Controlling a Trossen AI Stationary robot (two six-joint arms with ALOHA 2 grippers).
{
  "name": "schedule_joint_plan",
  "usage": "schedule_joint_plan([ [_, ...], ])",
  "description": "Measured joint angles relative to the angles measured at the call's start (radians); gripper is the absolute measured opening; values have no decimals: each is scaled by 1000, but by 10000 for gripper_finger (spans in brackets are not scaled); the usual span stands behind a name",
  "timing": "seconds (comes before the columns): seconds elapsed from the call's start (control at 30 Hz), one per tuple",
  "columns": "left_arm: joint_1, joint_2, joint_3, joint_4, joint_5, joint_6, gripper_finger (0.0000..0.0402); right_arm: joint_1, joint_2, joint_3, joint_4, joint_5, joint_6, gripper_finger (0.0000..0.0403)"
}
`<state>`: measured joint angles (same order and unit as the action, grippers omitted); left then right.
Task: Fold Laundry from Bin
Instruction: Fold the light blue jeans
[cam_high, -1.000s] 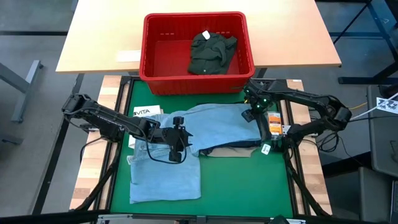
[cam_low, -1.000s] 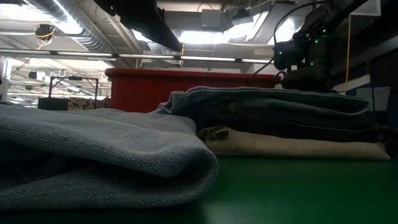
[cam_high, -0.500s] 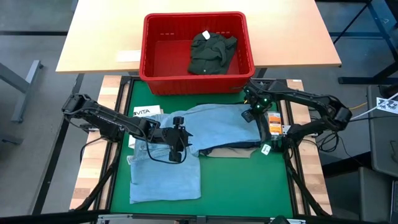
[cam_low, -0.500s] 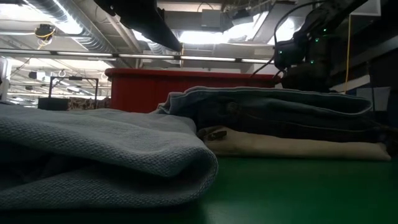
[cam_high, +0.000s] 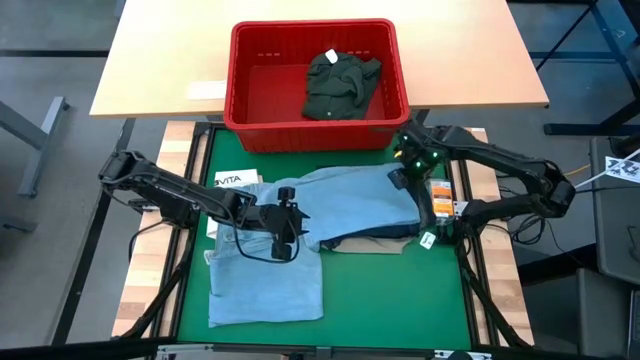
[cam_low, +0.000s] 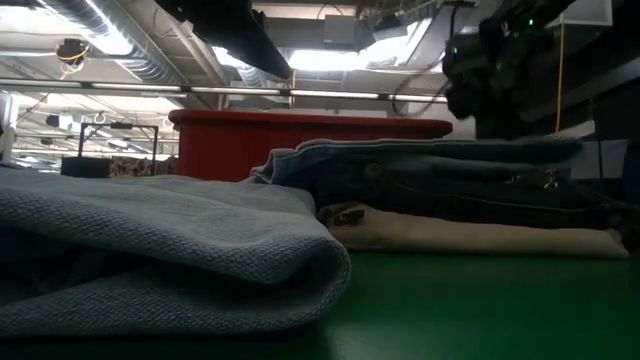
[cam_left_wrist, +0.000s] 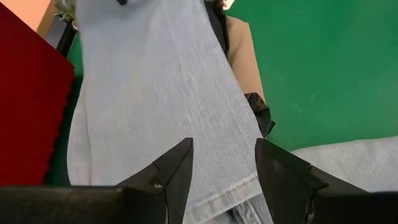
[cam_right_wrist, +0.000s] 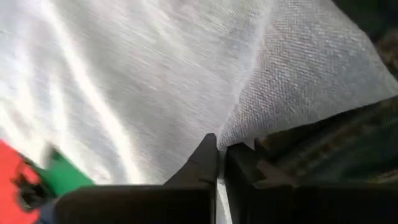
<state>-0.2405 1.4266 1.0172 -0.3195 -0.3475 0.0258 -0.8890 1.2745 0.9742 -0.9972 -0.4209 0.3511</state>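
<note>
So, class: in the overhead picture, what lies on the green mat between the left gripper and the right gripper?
In the high view, the light blue jeans span the stretch from the open left gripper to the right gripper, shut on their edge.

Right gripper (cam_high: 399, 178) now pinched shut on the far right corner of the light blue jeans (cam_high: 345, 205), no longer parted as a second earlier. Shifted a little toward the table's far edge, nearer the red bin (cam_high: 385, 128), with the right arm's elbow swung out past the table's right edge. In the low view, denim edge (cam_low: 520, 150) under that gripper lifted slightly off the stack, gripper (cam_low: 500, 75) higher and blurred.
</note>
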Motion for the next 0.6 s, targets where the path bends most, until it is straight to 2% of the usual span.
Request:
schedule_joint_plan([
  [0.2,0,-47,-1,-9,-8,0,167,59,-13,126,38,-7,97,15],
  [0.47,0,-98,-1,-13,-16,-2,167,232,-12,224,207,1,221,7],
  [0.6,11,-88,-1,-28,-2,-77,167,267,-12,252,200,37,228,11],
])
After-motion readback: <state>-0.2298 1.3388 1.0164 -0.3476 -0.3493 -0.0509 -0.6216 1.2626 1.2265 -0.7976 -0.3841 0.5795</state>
